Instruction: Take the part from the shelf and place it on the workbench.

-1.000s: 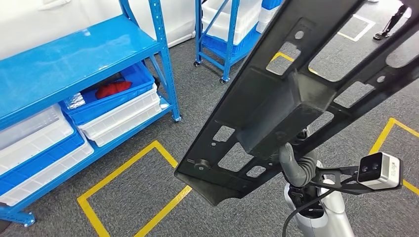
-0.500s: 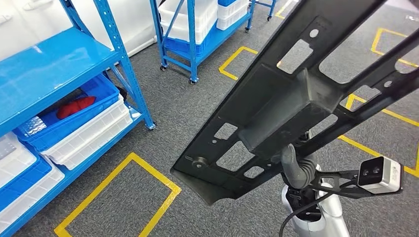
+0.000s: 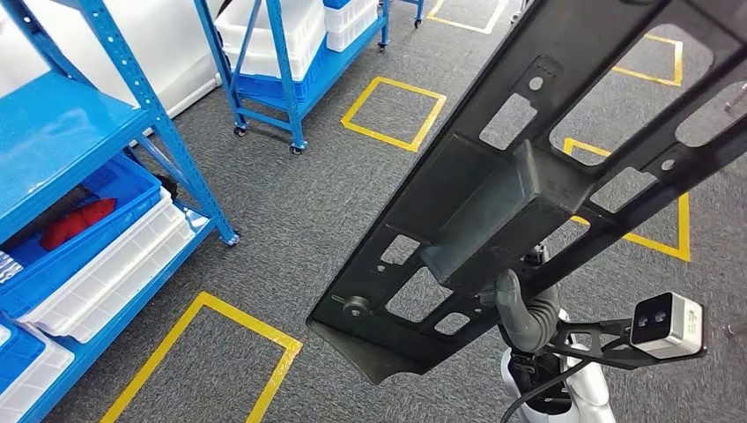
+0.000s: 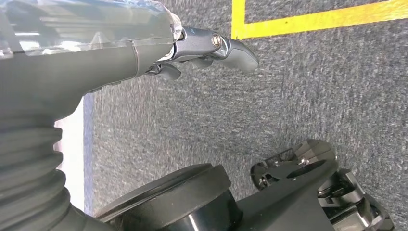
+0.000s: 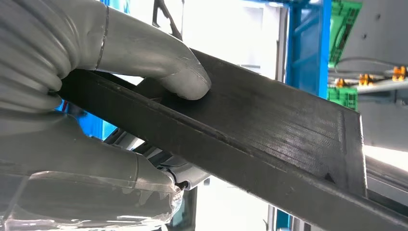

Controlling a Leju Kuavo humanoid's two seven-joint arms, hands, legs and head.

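The right hand (image 5: 96, 96) was clamped on the part (image 3: 528, 185), a long black frame with rectangular cut-outs and a raised box-shaped block at its middle. In the right wrist view the thumb pressed on one face of the part's edge while the fingers (image 5: 91, 192) wrapped the other face. The part was held up in the air, above the grey carpet floor (image 3: 326, 194), slanting up and away from the robot. The left hand (image 4: 144, 43) held nothing, its fingers loosely extended above the carpet. Yellow tape squares (image 3: 394, 113) marked the floor. Farther off stood blue shelves (image 3: 79, 141) holding white and blue bins (image 3: 114, 256).
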